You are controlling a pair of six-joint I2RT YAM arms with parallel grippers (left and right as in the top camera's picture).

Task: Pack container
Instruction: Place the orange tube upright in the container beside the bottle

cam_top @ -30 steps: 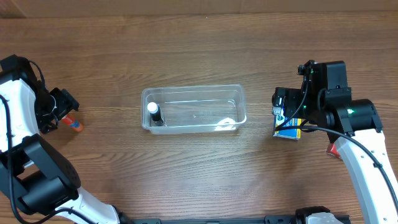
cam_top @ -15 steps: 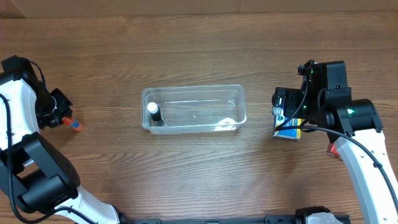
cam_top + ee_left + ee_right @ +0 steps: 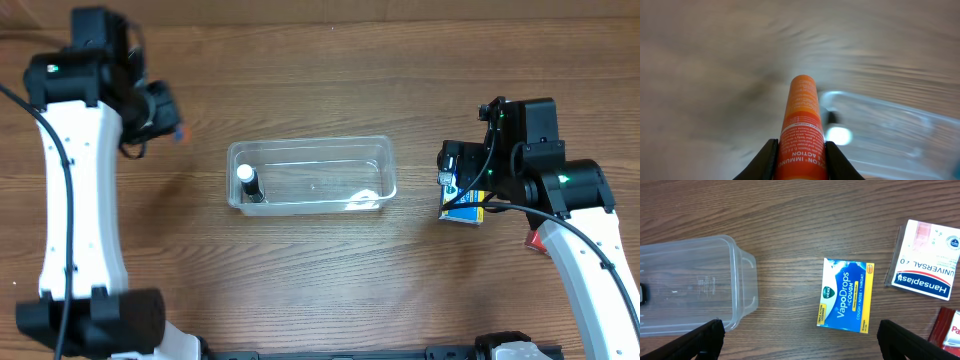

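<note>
Left of container, left fingers now hold orange tube, lifted

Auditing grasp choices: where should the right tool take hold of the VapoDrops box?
Across its narrow width, on the two long side edges, coming straight down. The VapoDrops box lies flat, face up, with bare table beside both long edges, so the open right tool fits.

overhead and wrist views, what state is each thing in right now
container: open, no lid, upright on the table
small bottle: inside the container, at its left end
left gripper: shut on the orange tube
orange tube: held between the left jaws
right gripper: jaws wide open, holding nothing
VapoDrops box: closed, flat on the table, ungrasped
Hansaplast box: flat on the table
</note>
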